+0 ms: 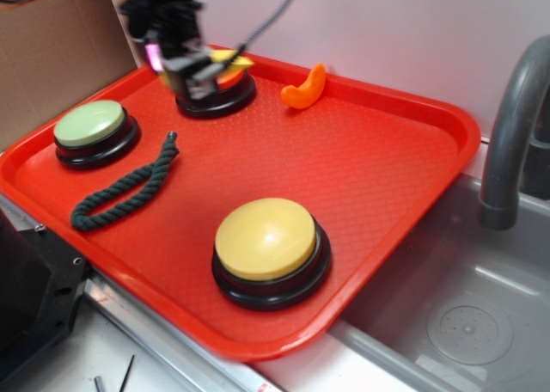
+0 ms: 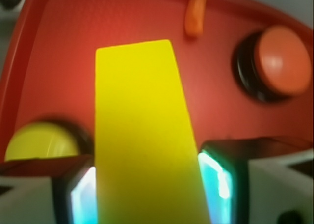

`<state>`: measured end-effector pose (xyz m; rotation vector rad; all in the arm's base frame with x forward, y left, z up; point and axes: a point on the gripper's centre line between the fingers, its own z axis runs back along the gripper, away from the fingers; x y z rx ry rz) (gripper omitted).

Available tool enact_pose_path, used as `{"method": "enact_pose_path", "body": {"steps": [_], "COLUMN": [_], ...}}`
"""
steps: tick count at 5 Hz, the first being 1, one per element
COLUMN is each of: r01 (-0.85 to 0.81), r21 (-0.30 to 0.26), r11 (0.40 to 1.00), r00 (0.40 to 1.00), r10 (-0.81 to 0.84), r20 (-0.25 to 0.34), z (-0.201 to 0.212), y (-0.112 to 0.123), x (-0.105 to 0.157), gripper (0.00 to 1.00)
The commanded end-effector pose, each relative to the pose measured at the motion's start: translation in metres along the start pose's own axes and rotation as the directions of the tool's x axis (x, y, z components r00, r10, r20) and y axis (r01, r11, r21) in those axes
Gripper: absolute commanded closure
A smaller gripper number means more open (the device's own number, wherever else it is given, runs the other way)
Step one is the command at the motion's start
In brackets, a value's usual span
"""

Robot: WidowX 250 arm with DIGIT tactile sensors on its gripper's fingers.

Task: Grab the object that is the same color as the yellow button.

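Wrist view: the yellow wedge (image 2: 144,135) is seen clamped between the two fingers (image 2: 218,177), whose glowing pads press against its left and right faces, and it fills the middle of the frame. Well below it the red tray (image 2: 64,42) is spread out, so the wedge is judged to be lifted clear of the tray. In the exterior view the gripper (image 1: 202,70) hangs in the upper left of the frame, above the orange-topped button (image 1: 225,91), with a tip of yellow showing at the fingers. The grasp is therefore taken as made; little is left but to keep the hold secure.

The wedge is smooth, flat-sided plastic with crisp edges, tapering towards its far end. The yellow button (image 1: 265,237), low in the centre of the exterior frame, is a paler, glossy dome seated on a black round base. A green-topped button (image 1: 89,123) of the same build is set at the left. The tray surface is finely pebbled with a raised, rounded rim. A dark twisted rope (image 1: 129,186) lies looped at left centre, and an orange crescent piece (image 1: 306,89) rests by the far rim.
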<state>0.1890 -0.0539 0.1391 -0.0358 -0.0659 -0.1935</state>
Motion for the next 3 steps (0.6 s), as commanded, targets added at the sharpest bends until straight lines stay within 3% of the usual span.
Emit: {"method": "enact_pose_path", "body": {"steps": [1,3], "r01": [-0.113,-0.203], "r21": [-0.028,-0.033], "r11": [0.993,0.979], "r00": [0.993,0.979], "r10": [0.113,0.203], "r20": [0.014,-0.004], "z": [0.022,0.018], "y": [-0.002,0.017], "x": [-0.039,-0.042], "gripper": [1.0,1.0]}}
